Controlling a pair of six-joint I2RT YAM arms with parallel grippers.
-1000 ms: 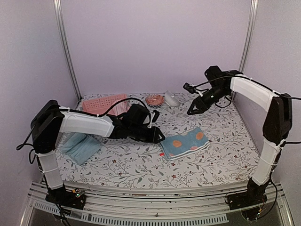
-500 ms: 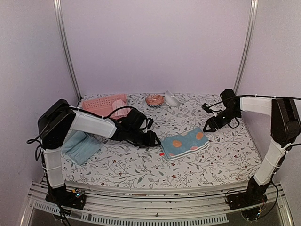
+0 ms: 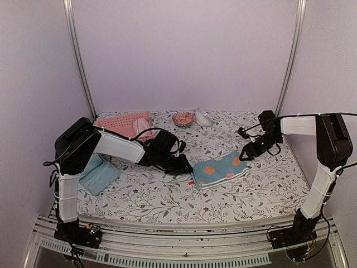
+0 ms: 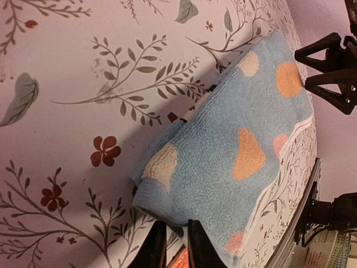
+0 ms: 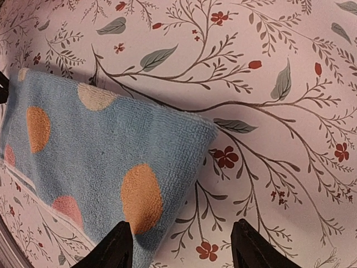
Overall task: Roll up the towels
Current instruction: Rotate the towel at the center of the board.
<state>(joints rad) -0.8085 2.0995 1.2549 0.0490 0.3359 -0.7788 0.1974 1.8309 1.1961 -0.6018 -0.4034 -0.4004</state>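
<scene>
- While both arms sit at opposite ends of the folded light-blue terry towel with orange and white blobs (image 3: 218, 170), no roll has started. It lies flat on the floral-print table cover (image 3: 167, 195), layered edges showing on its near side.
- Left gripper (image 4: 174, 234): down at the blue towel's left corner, tips low on the cover. Jaws are nearly together, only a thin slit between them. The corner sits right at the tips. Can't tell whether an edge is pinched or only touched.
- Right gripper (image 5: 183, 229): above the blue towel's far-right corner, jaws spread wide, nothing held. One finger is over the terry, the other over bare cover beside it.
- My read on the placement: one arm per end, so the left lifts and turns the starting edge while the right pins or guides the opposite end and stops the stack sliding.
- Plain pale-teal folded cloth towel (image 3: 96, 174): well left of the blue towel, past the left arm, flat, not rolled.
- Plain pink cloth towel (image 3: 142, 127): back-left of the blue towel, at the pink perforated plastic basket (image 3: 114, 124). Can't tell whether it lies in or on it.
- Progress estimate: early, none of the three rolled.
- Risk: the left tips may catch only the top layer, unfolding the stack rather than rolling it.
</scene>
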